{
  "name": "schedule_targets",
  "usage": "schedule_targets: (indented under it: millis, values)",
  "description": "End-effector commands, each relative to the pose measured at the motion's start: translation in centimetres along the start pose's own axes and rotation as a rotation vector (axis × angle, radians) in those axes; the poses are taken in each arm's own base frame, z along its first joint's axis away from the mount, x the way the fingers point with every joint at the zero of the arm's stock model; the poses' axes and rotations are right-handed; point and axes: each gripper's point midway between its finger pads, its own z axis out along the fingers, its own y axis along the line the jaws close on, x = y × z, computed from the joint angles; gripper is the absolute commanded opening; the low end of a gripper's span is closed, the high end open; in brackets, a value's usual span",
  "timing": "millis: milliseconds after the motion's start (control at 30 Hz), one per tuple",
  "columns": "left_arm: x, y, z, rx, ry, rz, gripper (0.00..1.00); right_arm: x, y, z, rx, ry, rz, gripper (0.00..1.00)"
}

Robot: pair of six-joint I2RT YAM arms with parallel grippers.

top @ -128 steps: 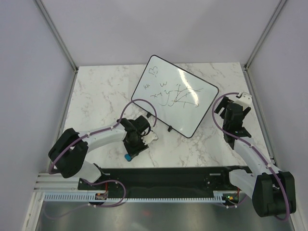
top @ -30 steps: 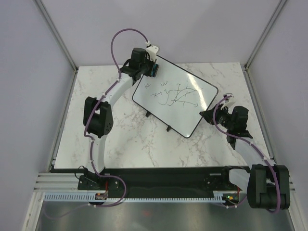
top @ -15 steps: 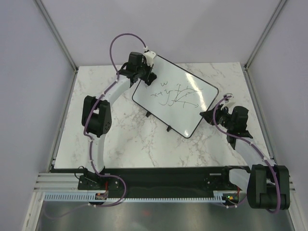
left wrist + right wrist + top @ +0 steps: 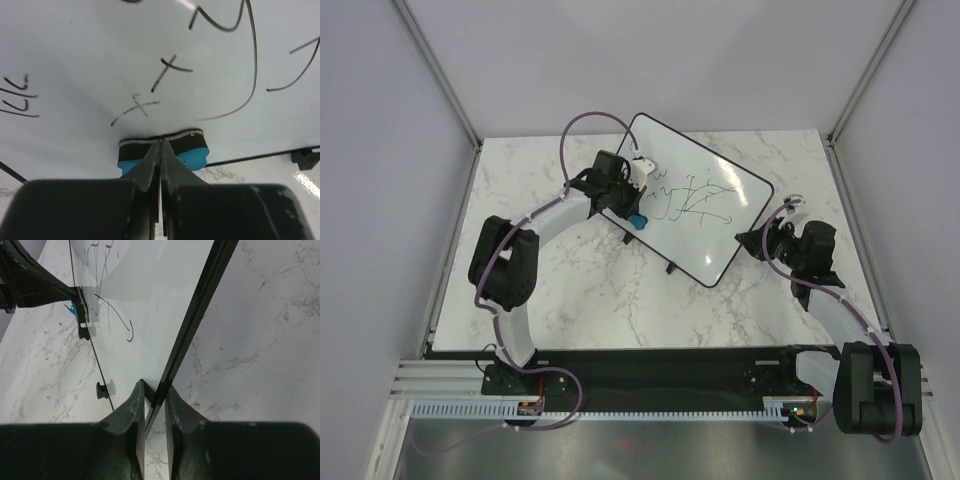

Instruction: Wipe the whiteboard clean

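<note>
The whiteboard point(image 4: 705, 235) sits askew near the middle of the table's point(image 4: 570, 290) far edge, with scribbles on it. The left gripper point(image 4: 160, 145), fingers almost together, seems to pinch a blue eraser point(image 4: 192, 156) against the board's near-left edge. The right gripper point(image 4: 152, 395) clamps its right-hand frame.

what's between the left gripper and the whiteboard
The blue eraser. The left gripper pinches it, and its dark felt face seems to lie flat against the whiteboard. The left wrist view shows this best.
</note>
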Motion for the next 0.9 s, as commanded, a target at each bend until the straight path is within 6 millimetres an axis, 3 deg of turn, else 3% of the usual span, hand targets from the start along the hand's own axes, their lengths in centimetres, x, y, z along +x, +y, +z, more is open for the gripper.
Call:
schedule_targets:
  millis: [0, 233, 400, 533, 567, 600, 633, 667, 700, 833, 867]
  values:
    - [-1.1, -0.8, -2.4, 0.015, -0.046, 0.058, 0.02, -1.1, -2.2, -0.3, 0.101, -0.053, -0.104, 0.0]
    - [-2.8, -0.5, -3.1, 0.003, -0.084, 0.069, 0.02, -1.0, -2.1, -0.2, 0.091, -0.049, -0.099, 0.0]
    - [-4.3, -0.8, -5.3, -0.01, -0.134, 0.085, 0.02, -1.1, -1.9, -0.2, 0.084, -0.051, -0.098, 0.0]
    - [-3.0, -1.5, -6.6, -0.008, -0.125, 0.082, 0.02, -1.1, -1.8, -0.1, 0.078, -0.052, -0.097, 0.0]
    - [-0.7, -2.0, -6.2, 0.005, -0.08, 0.068, 0.02, -1.1, -1.7, -0.1, 0.076, -0.051, -0.097, 0.0]
    - [-2.1, -0.3, -6.4, -0.003, -0.129, 0.737, 0.02, -1.2, -1.8, -0.2, 0.077, -0.053, -0.099, 0.0]
    - [-1.6, -0.1, -6.2, -0.017, -0.134, 0.8, 0.6, -1.1, -1.8, -0.2, 0.079, -0.051, -0.099, 0.0]
    - [1.0, -0.4, -5.3, 0.002, -0.105, 0.85, 0.61, -1.1, -1.7, -0.2, 0.077, -0.053, -0.1, 0.0]
    - [-0.5, 0.0, -5.6, -0.053, -0.171, 0.989, 0.61, -1.1, -1.8, -0.2, 0.08, -0.052, -0.098, 0.0]
    - [3.6, -0.7, -3.9, -0.022, -0.145, 1.105, 0.63, -1.0, -1.9, -0.1, 0.08, -0.05, -0.095, 0.0]
    - [3.3, -0.5, -3.7, -0.024, -0.147, 1.106, 0.63, -0.9, -1.9, -0.1, 0.08, -0.048, -0.093, 0.0]
